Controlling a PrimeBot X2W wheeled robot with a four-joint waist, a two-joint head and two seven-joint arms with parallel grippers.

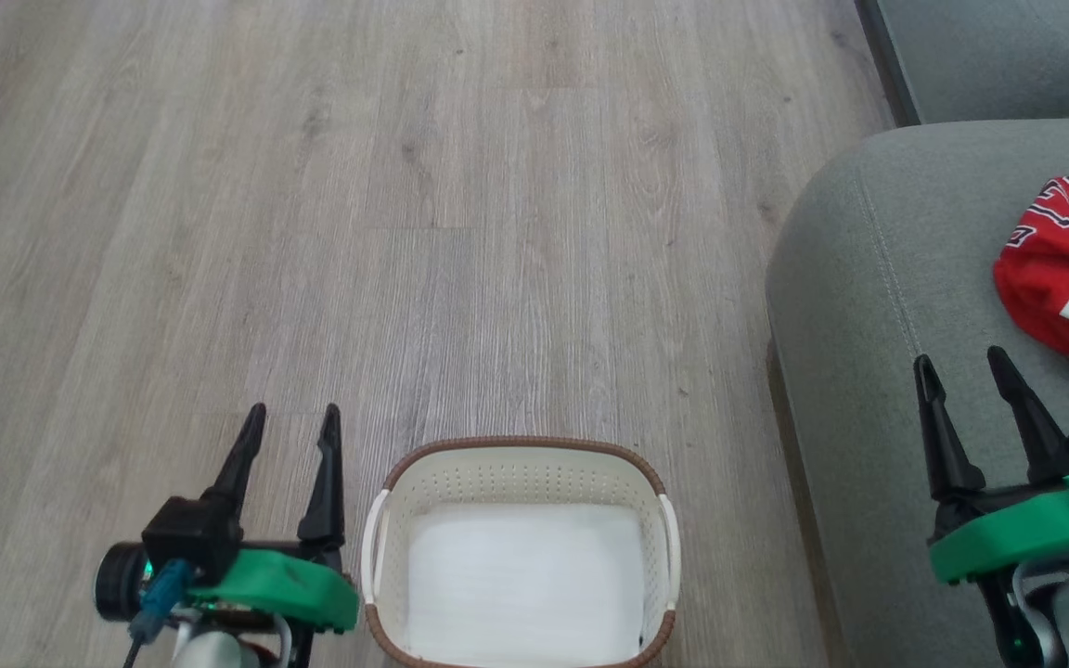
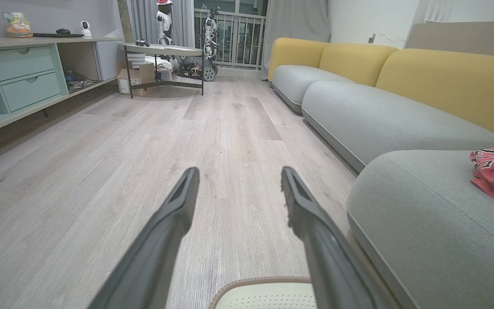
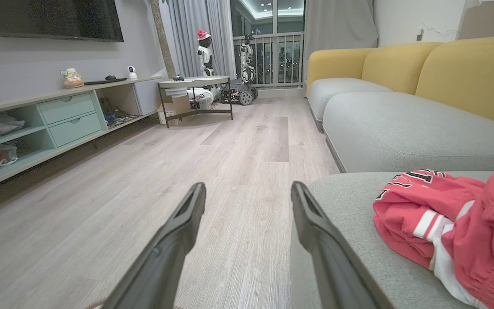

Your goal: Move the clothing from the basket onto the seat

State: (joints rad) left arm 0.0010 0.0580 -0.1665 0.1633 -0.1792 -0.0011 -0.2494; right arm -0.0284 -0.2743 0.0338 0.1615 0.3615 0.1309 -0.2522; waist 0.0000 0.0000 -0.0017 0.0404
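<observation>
Apparently plastic basket (image 1: 516, 478), cloth seat (image 1: 869, 325)

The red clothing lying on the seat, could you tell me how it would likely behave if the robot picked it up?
Probably floppy: the clothing lies crumpled in soft folds on the seat, so it should drape and hang. Likely light, being thin fabric. It looks unlikely to roll or slip, since its bunched folds offer easy purchase.

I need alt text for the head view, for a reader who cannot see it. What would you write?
A white basket with a brown rim, empty as far as it shows, stands on a pale wooden floor, between the robot's open left claw and open right claw. At the right, red clothing lies on a grey seat.
</observation>
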